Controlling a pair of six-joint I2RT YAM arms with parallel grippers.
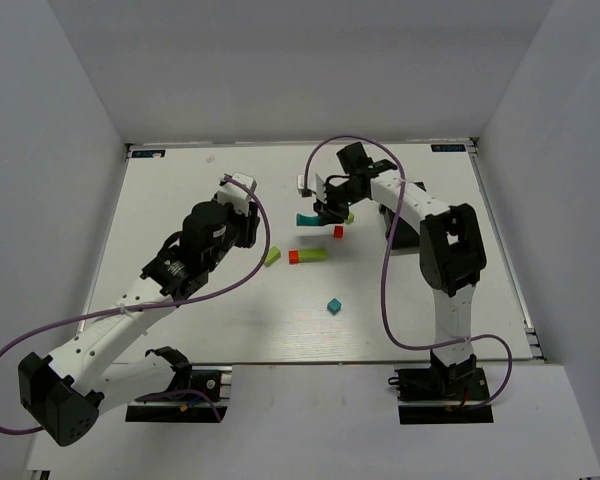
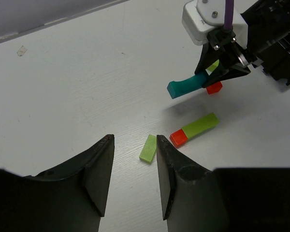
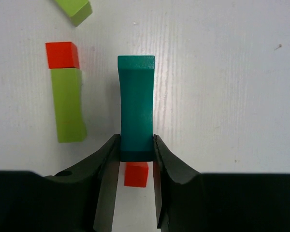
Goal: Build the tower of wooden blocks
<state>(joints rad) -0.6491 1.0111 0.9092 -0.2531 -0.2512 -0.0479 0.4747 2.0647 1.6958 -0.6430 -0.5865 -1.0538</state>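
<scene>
No stacked tower shows; the blocks lie apart. My right gripper (image 3: 136, 145) is shut on a curved teal block (image 3: 136, 106), held above the table with a red cube (image 3: 136, 174) under its gripped end. It also shows in the top view (image 1: 308, 219). A second red cube (image 3: 62, 54) touches the end of a long lime block (image 3: 67, 104). A small flat lime block (image 2: 148, 148) lies just beyond my left gripper (image 2: 134, 140), which is open and empty above the table. A teal cube (image 1: 334, 306) sits alone nearer the bases.
Another lime piece (image 1: 350, 217) lies partly hidden behind the right gripper (image 1: 330, 212). Grey walls enclose the white table (image 1: 180, 190) on three sides. The right arm's purple cable (image 1: 385, 270) loops over the table's right half.
</scene>
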